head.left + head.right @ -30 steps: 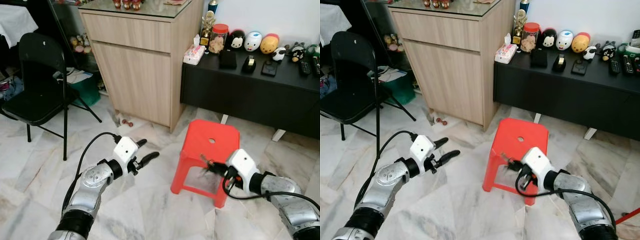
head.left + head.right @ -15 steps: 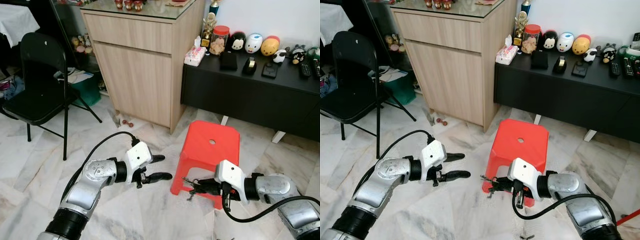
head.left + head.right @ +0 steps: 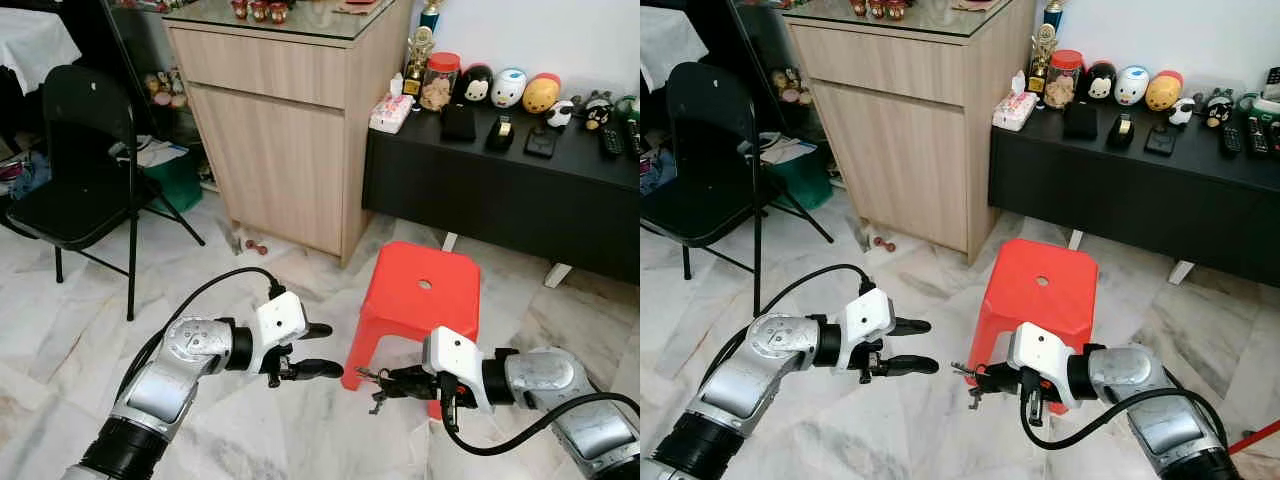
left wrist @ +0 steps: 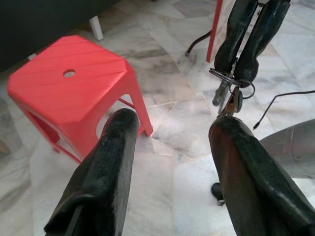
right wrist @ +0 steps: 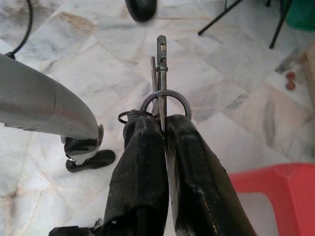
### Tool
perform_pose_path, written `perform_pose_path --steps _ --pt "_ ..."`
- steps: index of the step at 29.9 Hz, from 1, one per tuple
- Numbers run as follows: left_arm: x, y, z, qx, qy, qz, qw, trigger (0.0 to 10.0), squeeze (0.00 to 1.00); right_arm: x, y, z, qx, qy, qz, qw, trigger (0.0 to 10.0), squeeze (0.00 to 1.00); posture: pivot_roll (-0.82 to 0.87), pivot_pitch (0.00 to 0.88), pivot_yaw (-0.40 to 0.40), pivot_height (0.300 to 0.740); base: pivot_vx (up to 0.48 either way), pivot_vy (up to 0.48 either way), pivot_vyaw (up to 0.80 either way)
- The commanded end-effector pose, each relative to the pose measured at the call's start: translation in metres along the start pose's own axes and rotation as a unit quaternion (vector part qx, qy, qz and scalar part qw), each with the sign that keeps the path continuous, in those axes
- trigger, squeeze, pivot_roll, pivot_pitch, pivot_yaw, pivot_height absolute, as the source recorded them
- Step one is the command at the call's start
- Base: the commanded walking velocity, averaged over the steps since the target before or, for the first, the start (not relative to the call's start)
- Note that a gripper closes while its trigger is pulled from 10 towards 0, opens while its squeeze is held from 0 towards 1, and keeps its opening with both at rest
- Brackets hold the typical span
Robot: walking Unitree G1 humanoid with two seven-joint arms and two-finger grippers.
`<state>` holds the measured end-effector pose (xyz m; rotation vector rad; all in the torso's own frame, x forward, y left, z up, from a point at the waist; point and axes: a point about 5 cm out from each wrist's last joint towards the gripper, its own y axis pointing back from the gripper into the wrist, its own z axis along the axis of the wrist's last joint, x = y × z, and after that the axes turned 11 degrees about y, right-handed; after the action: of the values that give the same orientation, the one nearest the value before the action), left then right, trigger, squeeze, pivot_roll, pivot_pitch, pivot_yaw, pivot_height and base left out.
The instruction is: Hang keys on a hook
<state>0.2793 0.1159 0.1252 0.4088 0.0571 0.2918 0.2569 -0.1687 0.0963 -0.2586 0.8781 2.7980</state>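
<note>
The right gripper (image 3: 378, 379) pinches a small bunch of metal keys on rings (image 5: 160, 93) low beside the red plastic stool (image 3: 420, 296), facing the spread-fingered left gripper (image 3: 325, 350), seemingly mid-handover, so the left must close on them.

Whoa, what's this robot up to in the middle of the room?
Its right gripper is clamped on a bunch of keys, holding them out above the marble floor in front of a red stool. The left gripper is open and points toward the keys, close by but not touching them. No hook can be seen, so nothing is hung yet.
</note>
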Motion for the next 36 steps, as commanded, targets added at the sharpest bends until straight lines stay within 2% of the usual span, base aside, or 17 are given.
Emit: perform_pose_path --steps 1,18,32,33,34,35,36 --pt "-0.004 0.000 0.002 0.008 -0.009 -0.013 1.000 10.0 0.00 0.000 -0.004 0.010 -0.006 0.022 0.013 1.000 10.0 0.00 0.02 0.056 0.018 0.740 0.000 0.000 0.00" --pt "-0.018 -0.003 0.001 0.024 0.017 -0.063 0.998 10.0 0.00 -0.002 -0.011 0.025 -0.020 0.046 0.024 0.998 10.0 0.00 0.02 0.054 0.016 0.740 0.000 0.000 0.00" --pt "-0.021 -0.003 0.000 0.027 0.032 -0.066 0.997 10.0 0.00 -0.001 -0.019 0.028 -0.023 0.052 0.032 0.998 10.0 0.00 0.02 0.052 0.013 0.740 0.000 0.000 0.00" --pt "-0.021 -0.003 0.000 0.027 0.034 -0.065 0.997 8.9 0.00 0.000 -0.019 0.028 -0.024 0.052 0.032 0.998 10.0 0.00 0.02 0.053 0.012 0.740 0.000 0.000 0.00" --pt "-0.021 -0.003 0.000 0.027 0.036 -0.065 0.997 8.2 0.00 0.000 -0.020 0.029 -0.025 0.052 0.033 0.998 10.0 0.00 0.02 0.053 0.013 0.740 0.000 0.000 0.00" --pt "-0.021 -0.003 0.000 0.027 0.037 -0.064 0.997 2.5 0.00 0.000 -0.020 0.029 -0.025 0.052 0.033 0.998 10.0 0.00 0.02 0.053 0.013 0.740 0.000 0.000 0.00" --pt "-0.021 -0.003 0.000 0.027 0.037 -0.063 0.997 1.5 0.00 0.000 -0.020 0.029 -0.025 0.052 0.033 0.998 10.0 0.00 0.02 0.054 0.013 0.740 0.000 0.000 0.00"
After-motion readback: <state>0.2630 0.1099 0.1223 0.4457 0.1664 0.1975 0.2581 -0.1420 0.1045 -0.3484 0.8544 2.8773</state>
